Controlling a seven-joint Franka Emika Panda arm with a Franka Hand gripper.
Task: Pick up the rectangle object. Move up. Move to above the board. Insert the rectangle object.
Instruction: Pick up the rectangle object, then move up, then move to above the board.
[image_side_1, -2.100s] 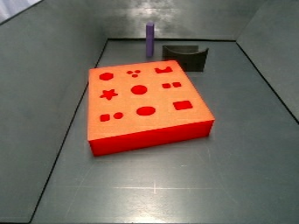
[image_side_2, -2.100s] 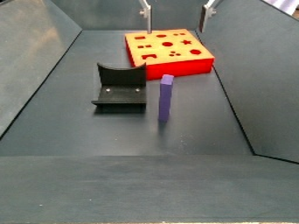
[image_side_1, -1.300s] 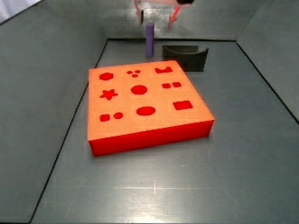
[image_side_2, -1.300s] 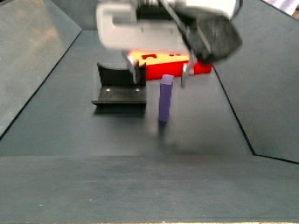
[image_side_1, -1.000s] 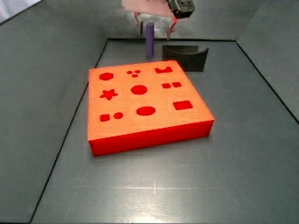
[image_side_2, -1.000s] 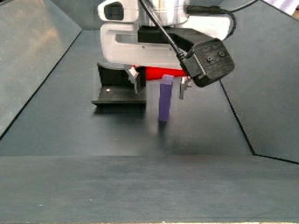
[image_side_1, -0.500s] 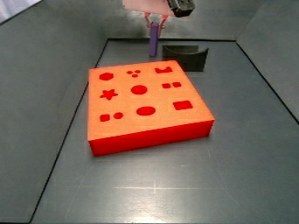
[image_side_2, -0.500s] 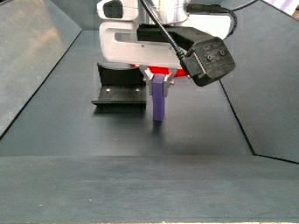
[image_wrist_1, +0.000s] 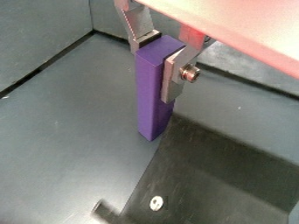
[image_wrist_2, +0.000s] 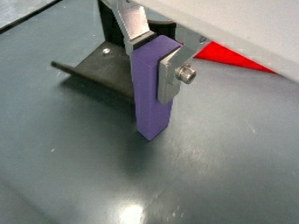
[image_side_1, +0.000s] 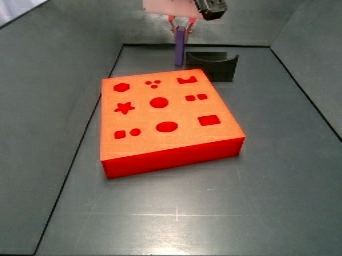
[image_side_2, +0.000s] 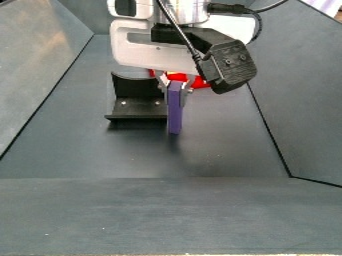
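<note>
My gripper (image_wrist_1: 160, 54) is shut on the top of the rectangle object (image_wrist_1: 152, 96), a slim purple bar that hangs upright between the silver fingers (image_wrist_2: 170, 73) in both wrist views. In a side view the purple bar (image_side_2: 175, 110) sits under the gripper (image_side_2: 177, 82), its lower end close to the floor beside the fixture (image_side_2: 135, 100). In a side view it shows as a short purple bar (image_side_1: 181, 49) behind the board (image_side_1: 167, 118). The board is a flat red-orange block with darker cut-outs; a corner shows in a wrist view (image_wrist_2: 239, 58).
The dark fixture (image_side_1: 218, 64) stands at the back beside the bar and shows in a wrist view (image_wrist_2: 103, 73). Grey sloping walls (image_side_2: 54, 60) enclose the floor on both sides. Bare grey floor (image_side_1: 187, 215) lies in front of the board.
The gripper came down over the purple bar and closed on its top. Since half a second ago the bar has shifted slightly.
</note>
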